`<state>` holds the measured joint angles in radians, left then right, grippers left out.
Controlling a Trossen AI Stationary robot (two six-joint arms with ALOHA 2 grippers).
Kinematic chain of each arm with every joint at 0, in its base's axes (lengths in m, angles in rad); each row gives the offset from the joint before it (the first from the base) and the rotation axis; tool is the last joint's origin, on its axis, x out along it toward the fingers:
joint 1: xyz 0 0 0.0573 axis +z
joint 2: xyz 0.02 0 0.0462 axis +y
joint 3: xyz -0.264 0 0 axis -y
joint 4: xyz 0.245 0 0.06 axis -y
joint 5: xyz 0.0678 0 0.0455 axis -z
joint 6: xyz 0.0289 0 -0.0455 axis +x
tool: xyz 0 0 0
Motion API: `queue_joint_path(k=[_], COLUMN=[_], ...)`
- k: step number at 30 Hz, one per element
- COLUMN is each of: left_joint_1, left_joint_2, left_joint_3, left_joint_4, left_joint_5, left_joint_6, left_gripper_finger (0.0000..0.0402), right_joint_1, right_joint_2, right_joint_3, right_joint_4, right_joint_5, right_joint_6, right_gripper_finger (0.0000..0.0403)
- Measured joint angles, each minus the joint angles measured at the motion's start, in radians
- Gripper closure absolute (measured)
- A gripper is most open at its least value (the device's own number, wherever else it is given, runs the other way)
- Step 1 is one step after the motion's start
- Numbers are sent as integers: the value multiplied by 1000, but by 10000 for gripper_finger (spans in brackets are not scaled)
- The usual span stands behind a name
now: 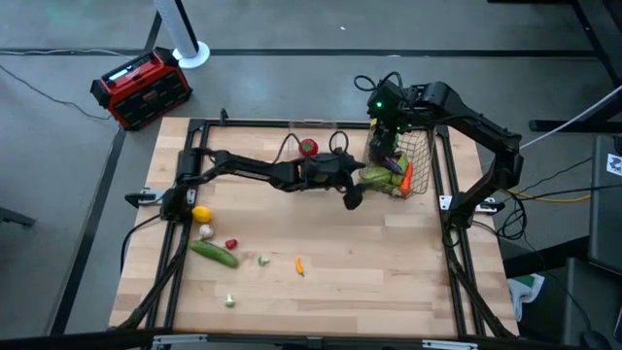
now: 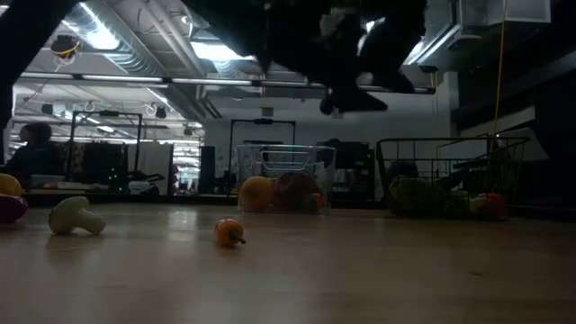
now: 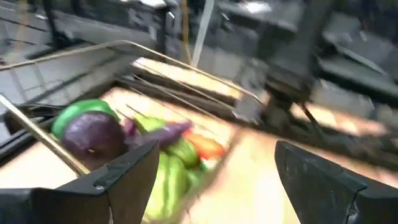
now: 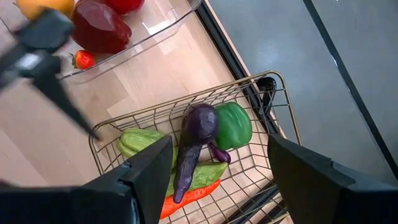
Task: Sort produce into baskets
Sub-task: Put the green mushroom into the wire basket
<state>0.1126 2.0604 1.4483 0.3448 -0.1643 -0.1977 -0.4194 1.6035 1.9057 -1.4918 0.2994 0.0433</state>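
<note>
Wooden bench (image 1: 369,262) from above, two dark arms reaching over it.

Toward the left near corner, loose produce waiting to be sorted: lemon (image 1: 201,214), garlic (image 1: 205,231) just beside it, cucumber (image 1: 214,254) lying flat a little nearer the near edge, then a small orange chili (image 1: 299,264) closer to the middle. All well apart from both arms.

At the middle of the far edge, clear bin (image 1: 309,136), holding a red apple (image 1: 308,148) and other fruit.

Right of centre, left gripper (image 1: 355,197), fingers spread wide, nothing between them, hanging just beside the wire basket (image 1: 420,146) on its inner side.

Near the right far corner, that basket, standing upright, already holding an eggplant (image 4: 200,121), a green pepper (image 4: 235,124), more green vegetables and a carrot.

Directly over the basket, right gripper (image 1: 387,124), fingers parted and empty, waiting.

Likely step: left arm clearing away from the basket for the next pick. To do it well:
- Lift clear of the wire rim before swinging back, to avoid nudging the basket.
- Keep fingers wide on the way to the left cluster.
- Take the cucumber across its narrow width, mid-length.
- Approach the lemon from straight above; probably prone to rolling.
</note>
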Motion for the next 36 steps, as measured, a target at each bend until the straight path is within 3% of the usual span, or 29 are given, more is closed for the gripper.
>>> queue_joint_path(k=[4,11,20,25,31,36], left_joint_1=[-35,-134,-329,-459,-577,-625], left_joint_2=[-98,-260,-325,-324,-322,-323], left_joint_3=[0,0,-1,-56,-160,-255], left_joint_4=[-242,-804,-1379,-1418,-1355,-1239], left_joint_5=[52,58,58,59,59,54], left_joint_6=[80,128,-101,-252,-409,-499], left_gripper_finger=[86,86,86,86,86,86], right_joint_1=[0,0,1,1,10,62], right_joint_2=[0,0,0,0,0,0], right_joint_3=[0,-3,-3,-3,-3,-3], right_joint_4=[0,0,10,61,117,145], right_joint_5=[-1,-5,-49,-201,-393,-424], right_joint_6=[0,0,19,39,42,42], right_gripper_finger=[143,143,143,143,143,143])
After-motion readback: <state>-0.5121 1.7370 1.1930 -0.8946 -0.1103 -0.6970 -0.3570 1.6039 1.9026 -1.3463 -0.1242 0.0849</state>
